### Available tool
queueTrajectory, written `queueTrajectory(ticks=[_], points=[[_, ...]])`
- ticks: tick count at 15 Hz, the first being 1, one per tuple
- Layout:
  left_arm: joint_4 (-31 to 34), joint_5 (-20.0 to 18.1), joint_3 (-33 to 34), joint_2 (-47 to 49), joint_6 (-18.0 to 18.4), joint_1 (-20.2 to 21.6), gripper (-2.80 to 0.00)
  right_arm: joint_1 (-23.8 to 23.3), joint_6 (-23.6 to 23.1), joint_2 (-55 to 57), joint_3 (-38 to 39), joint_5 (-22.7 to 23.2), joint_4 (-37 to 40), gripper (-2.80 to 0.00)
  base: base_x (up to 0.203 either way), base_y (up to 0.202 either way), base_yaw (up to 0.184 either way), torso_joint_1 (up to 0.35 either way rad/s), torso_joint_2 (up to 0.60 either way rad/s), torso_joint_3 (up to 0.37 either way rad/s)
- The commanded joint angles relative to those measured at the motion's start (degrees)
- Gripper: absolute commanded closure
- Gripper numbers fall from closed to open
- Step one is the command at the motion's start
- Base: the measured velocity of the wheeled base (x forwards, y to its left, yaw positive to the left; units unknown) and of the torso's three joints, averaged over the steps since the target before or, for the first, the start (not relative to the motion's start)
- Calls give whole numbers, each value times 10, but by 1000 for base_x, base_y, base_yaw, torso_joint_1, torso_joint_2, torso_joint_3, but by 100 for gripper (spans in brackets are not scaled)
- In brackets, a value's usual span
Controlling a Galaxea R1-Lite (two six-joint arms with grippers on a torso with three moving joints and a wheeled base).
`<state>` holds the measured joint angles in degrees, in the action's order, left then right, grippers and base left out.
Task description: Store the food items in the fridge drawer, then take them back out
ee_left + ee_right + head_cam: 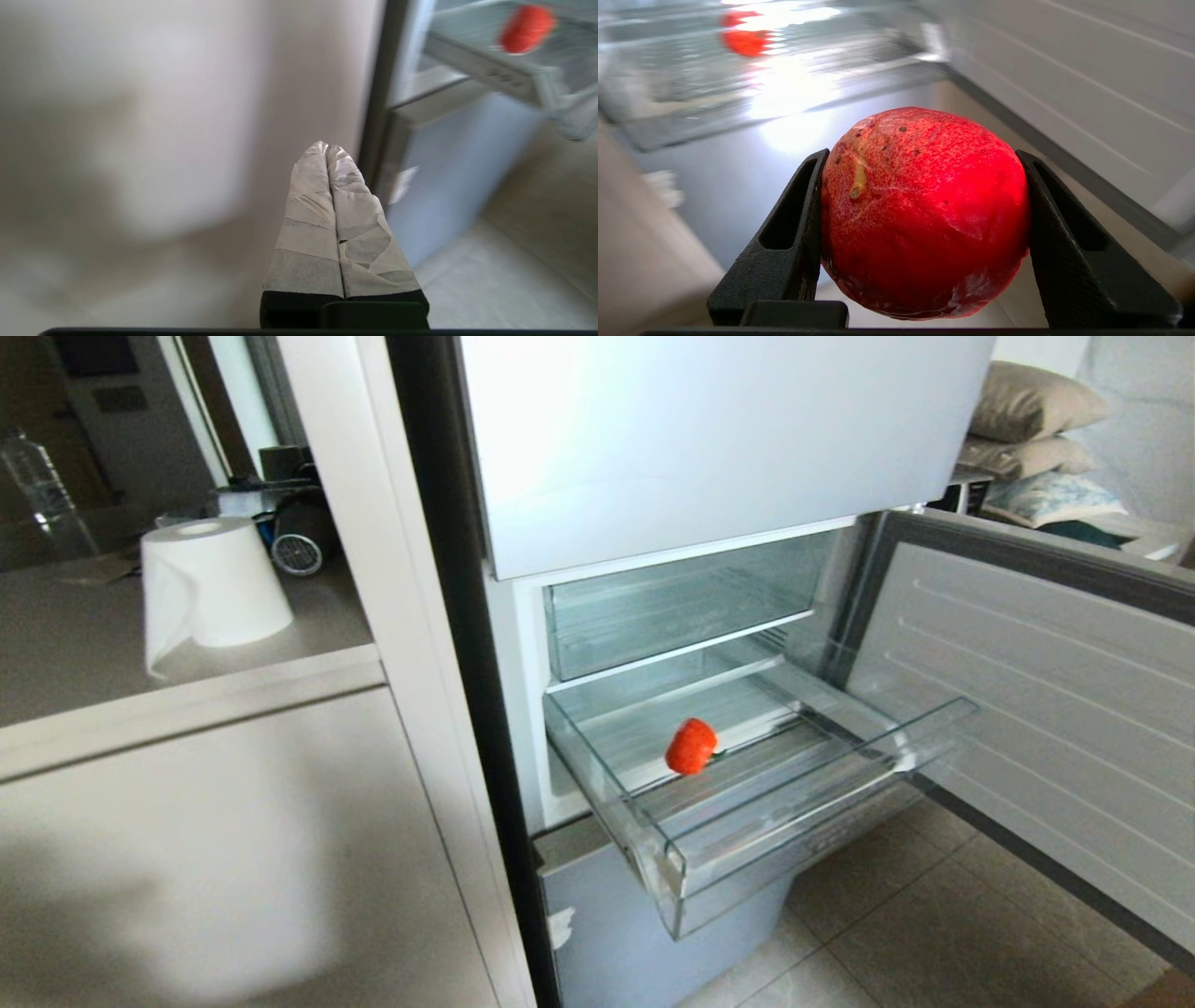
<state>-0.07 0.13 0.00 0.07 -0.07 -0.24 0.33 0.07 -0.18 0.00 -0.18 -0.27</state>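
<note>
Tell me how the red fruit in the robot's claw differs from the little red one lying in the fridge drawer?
The held fruit is clamped between the right gripper's black fingers, outside the drawer; the small fruit lies loose on the clear drawer's floor. The held one has smooth, speckled red skin with yellowish marks; the drawer one looks plain orange-red. Both are roundish and red.

I see the fridge drawer (747, 803) pulled out of the fridge, below a second clear bin (672, 607) that sits pushed in above it. A small red fruit (692, 746) lies in the drawer, toward its back left. My right gripper (924, 224) has its jaws closed on a round fruit (924, 210); the drawer and small fruit lie ahead of those jaws and higher, the open fridge door (1046, 709) to their right. My left gripper (329, 154), jaws pressed together, sits low; ahead of them stands the cabinet side (187, 116), the drawer up to their right. A paper roll (213, 583) stands on the desk (93, 653) left of the fridge.
</note>
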Motion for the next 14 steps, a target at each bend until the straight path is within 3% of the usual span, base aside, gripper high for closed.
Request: queueTrajectory(ticks=[1, 9, 14], points=[[0, 0, 0, 0, 0, 1, 0, 0, 0, 2, 1, 0, 0, 0, 3, -8, 173, 4, 1, 4], [0, 0, 0, 0, 0, 0, 0, 0, -1, 7, 0, 0, -2, 0, 3, -6, 149, 3, 2, 2], [0, 0, 0, 0, 0, 0, 0, 1, -8, 211, -32, -6, -147, 0, 0, 0, 0, 0, 0, 0]])
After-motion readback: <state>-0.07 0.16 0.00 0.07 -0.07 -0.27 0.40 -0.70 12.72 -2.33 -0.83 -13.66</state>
